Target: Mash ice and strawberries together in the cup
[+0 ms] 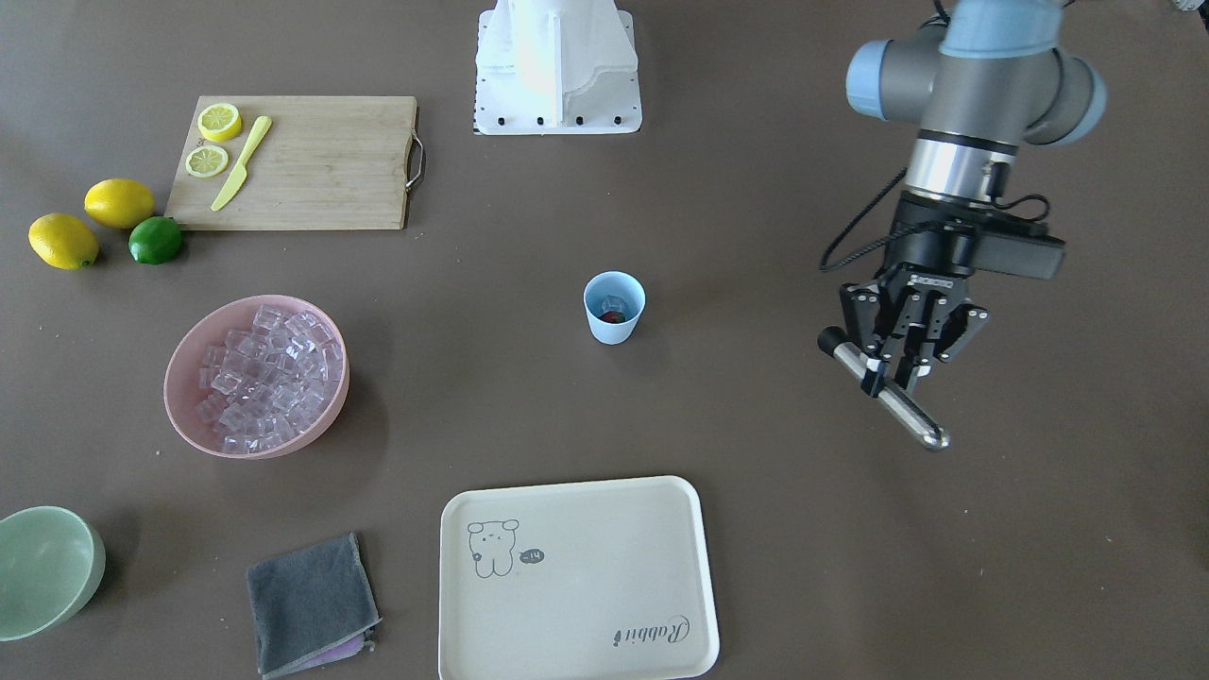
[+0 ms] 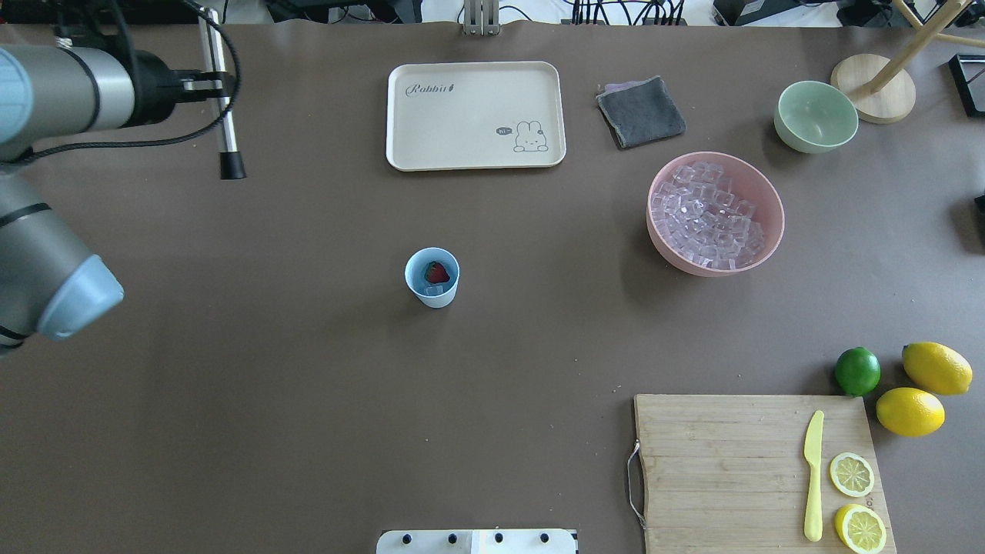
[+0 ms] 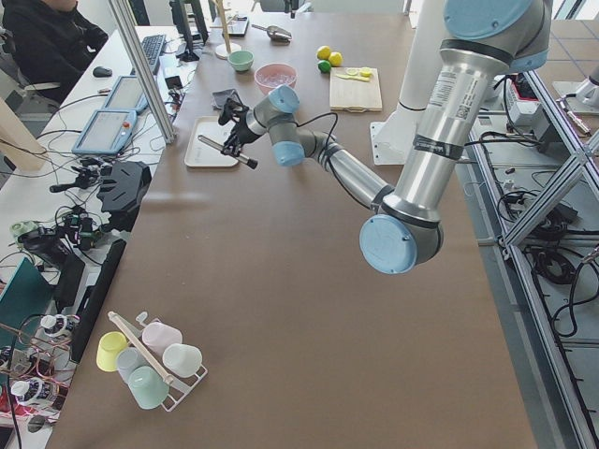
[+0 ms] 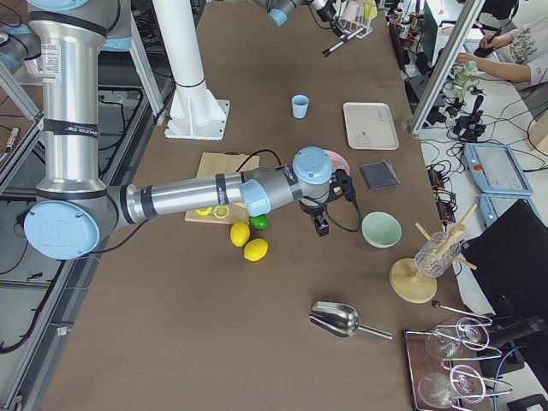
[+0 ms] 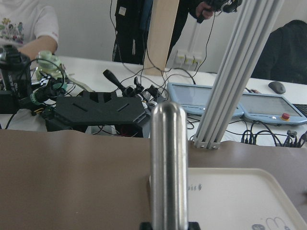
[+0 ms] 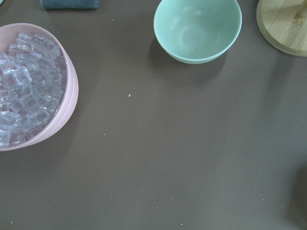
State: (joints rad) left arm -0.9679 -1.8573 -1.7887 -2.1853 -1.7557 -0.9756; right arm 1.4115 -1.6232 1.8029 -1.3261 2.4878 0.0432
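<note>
- The tray [image 2: 475, 115] reads "Rabbit", with a small "hi" beside its bunny drawing.
- I see the cup [image 1: 614, 326] upright mid-table with the strawberry [image 2: 437, 271] inside; ice [image 2: 712, 215] fills the pink bowl [image 2: 677, 258].
- My left gripper [image 1: 893, 373] clamps a steel rod [image 1: 911, 416], its rounded tip pointing away from the robot.
- Right gripper [image 4: 321, 224]: I cannot tell its state.

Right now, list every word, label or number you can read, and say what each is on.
"Rabbit", in script, on the cream tray.
"hi~", in a small dark speech bubble beside the rabbit drawing, same tray.
White sticker on the left arm: too small to read.
</note>
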